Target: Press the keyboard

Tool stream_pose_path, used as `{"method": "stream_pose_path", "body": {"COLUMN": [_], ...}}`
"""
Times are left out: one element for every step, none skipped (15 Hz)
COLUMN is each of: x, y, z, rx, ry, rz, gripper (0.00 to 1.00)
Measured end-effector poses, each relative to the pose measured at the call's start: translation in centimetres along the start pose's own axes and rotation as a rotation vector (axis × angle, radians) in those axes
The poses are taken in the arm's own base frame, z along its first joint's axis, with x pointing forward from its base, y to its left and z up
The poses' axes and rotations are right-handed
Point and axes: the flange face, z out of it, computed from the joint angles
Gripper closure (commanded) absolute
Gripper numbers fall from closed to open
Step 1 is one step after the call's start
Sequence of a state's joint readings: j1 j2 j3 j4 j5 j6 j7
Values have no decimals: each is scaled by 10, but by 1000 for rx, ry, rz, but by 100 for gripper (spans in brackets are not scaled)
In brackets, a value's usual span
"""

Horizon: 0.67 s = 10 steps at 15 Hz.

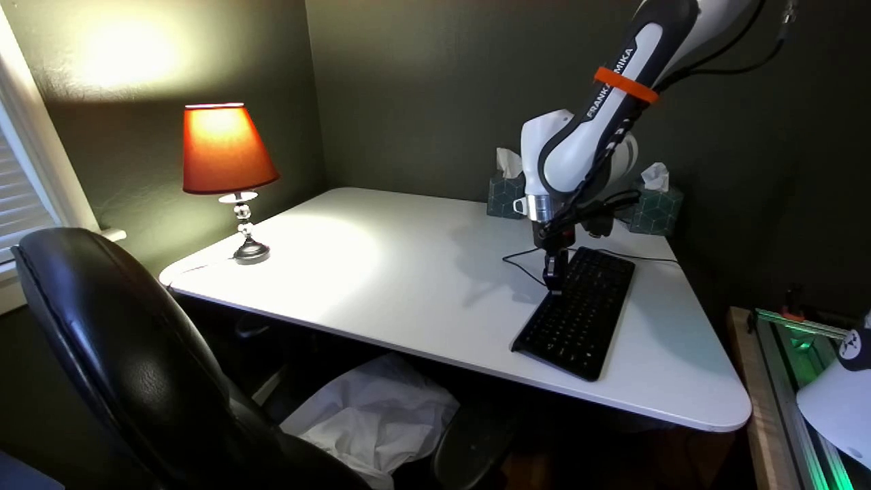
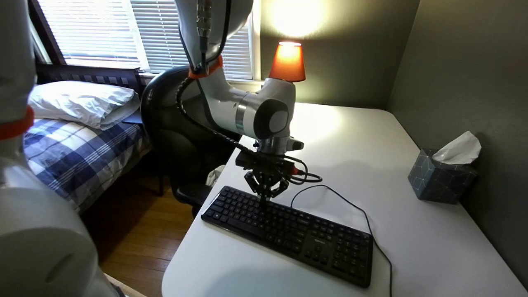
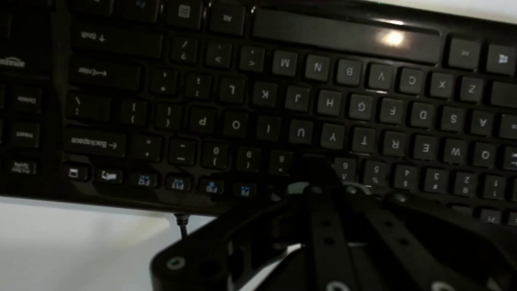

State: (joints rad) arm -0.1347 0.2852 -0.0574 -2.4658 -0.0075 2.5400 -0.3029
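Flat black rectangular keyboard (image 2: 290,236) lies beneath the black jointed gripper (image 2: 263,201), clenched empty at its number row (image 3: 281,161): reaching looks done, the press itself unconfirmed.

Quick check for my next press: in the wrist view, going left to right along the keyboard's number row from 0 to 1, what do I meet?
0 key, 9 key, 8 key, the tip of the gripper, 6 key, 5 key, 4 key, 3 key, 2 key, 1 key.
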Motion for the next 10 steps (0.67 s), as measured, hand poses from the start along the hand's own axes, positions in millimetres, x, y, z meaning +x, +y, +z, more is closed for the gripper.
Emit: {"method": "stream_pose_path", "body": {"x": [0, 0, 1, 1, 1, 2, 2, 3, 4, 4], "y": [0, 0, 0, 1, 1, 1, 1, 1, 1, 2], "z": [0, 0, 0, 0, 1, 1, 1, 2, 2, 2], "rx": [0, 1, 2, 2, 3, 4, 4, 4, 5, 6], "ry": [-1, -2, -5, -8, -11, -13, -14, -16, -19, -22], "rz": [0, 0, 0, 1, 1, 1, 1, 1, 2, 2], "gripper": [100, 100, 100, 100, 100, 100, 100, 100, 100, 100]}}
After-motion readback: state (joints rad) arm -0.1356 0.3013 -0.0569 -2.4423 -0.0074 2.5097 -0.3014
